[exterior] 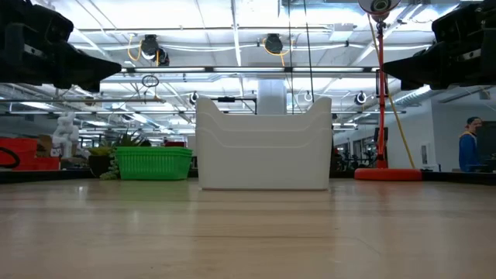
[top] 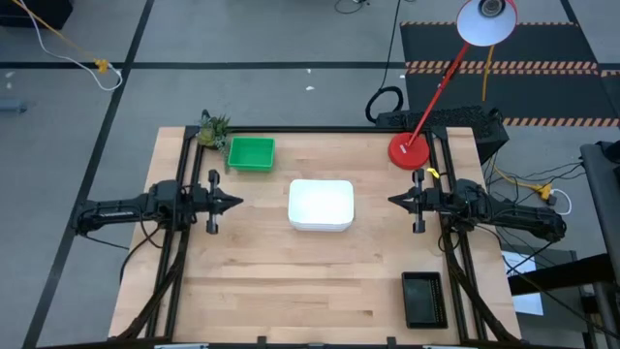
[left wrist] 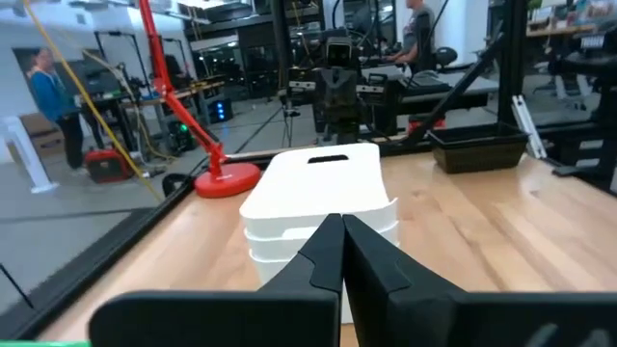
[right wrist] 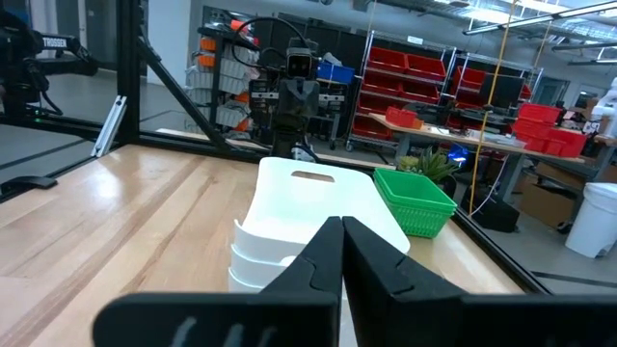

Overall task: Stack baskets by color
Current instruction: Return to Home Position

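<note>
Both tools are pinched shut with nothing in them. The left tool [top: 232,203] and right tool [top: 395,201] hang at opposite edges of the wooden surface [top: 291,281] with their tips facing each other, so I'd guess they're parked with the sorting done. Right between the tips sits the nested stack of white rounded plastic baskets [top: 321,205]. Further out, the bright green plastic baskets [top: 251,153] sit off to one side of the left tool. The black mesh baskets [top: 424,298] are well in front of the right tool, near the table's front right.

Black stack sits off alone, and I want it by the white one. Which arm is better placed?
Right, probably. The black stack lies on the same side as the right gripper; the left gripper sits beyond the white stack.
</note>
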Robot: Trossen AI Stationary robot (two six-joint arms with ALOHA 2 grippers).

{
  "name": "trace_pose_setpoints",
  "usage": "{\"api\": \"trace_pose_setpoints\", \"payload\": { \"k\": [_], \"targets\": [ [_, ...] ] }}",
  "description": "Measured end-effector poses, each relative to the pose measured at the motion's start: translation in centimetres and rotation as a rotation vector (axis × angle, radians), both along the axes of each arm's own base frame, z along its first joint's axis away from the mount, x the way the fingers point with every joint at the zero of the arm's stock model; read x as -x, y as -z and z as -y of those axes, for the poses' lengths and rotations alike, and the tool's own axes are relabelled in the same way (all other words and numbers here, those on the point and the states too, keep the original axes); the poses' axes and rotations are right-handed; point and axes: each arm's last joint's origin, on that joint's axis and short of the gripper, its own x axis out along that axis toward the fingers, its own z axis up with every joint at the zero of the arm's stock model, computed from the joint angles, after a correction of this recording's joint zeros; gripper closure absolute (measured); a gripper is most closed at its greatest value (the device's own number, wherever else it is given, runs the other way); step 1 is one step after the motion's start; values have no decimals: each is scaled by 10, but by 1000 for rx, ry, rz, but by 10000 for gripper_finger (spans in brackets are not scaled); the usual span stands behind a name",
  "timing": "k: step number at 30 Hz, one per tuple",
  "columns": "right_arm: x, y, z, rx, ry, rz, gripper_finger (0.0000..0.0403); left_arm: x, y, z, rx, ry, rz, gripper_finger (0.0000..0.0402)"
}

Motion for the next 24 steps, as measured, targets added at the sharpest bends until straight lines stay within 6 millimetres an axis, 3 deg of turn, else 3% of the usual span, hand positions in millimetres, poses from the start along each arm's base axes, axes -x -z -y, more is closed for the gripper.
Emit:
{"api": "trace_pose_setpoints", "payload": {
  "k": [6, 11, 24],
  "targets": [
    [0, 0, 0, 0, 0, 0, 403, 0, 0, 3, 88, 39, 0, 394],
    [0, 0, 0, 0, 0, 0, 403, -2, 1, 9, 90, 107, -21, 397],
    [0, 0, 0, 0, 0, 0, 403, 0, 0, 13, 35, 65, 3, 398]
  ]
}}
